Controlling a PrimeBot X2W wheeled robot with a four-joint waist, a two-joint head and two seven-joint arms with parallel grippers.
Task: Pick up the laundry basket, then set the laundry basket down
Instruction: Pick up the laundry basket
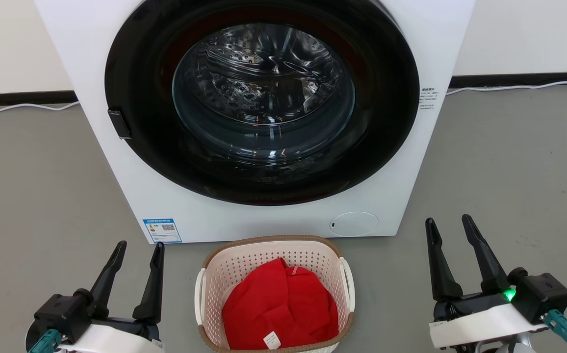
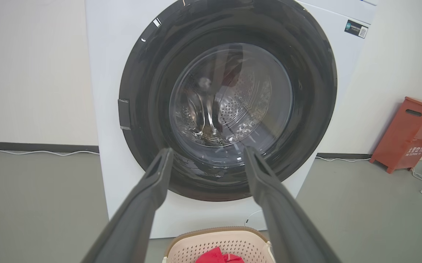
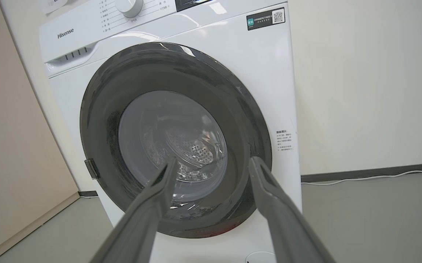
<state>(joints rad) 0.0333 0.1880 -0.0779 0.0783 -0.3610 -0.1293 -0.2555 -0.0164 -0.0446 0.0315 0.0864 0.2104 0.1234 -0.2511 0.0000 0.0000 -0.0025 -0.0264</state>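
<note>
The laundry basket [image 1: 234,267], cream-pink and perforated with a brown woven-look rim and white loop side handles, stands on the floor just in front of the washer, with a red cloth [image 1: 278,309] inside. The left wrist view catches its far rim [image 2: 214,233] at the bottom edge. My left gripper [image 1: 140,246] hovers open to the basket's left, apart from it, nothing between its fingers. My right gripper [image 1: 449,220] is open too, off to the basket's right and well apart. Both grippers' fingers point toward the washer.
A white front-loading washer [image 1: 264,215] with a shut dark round door [image 1: 386,122] stands right behind the basket. A white cable [image 1: 519,88] runs along the wall base. A red box [image 2: 410,133] sits by the wall on the right, seen in the left wrist view. Grey floor lies on both sides.
</note>
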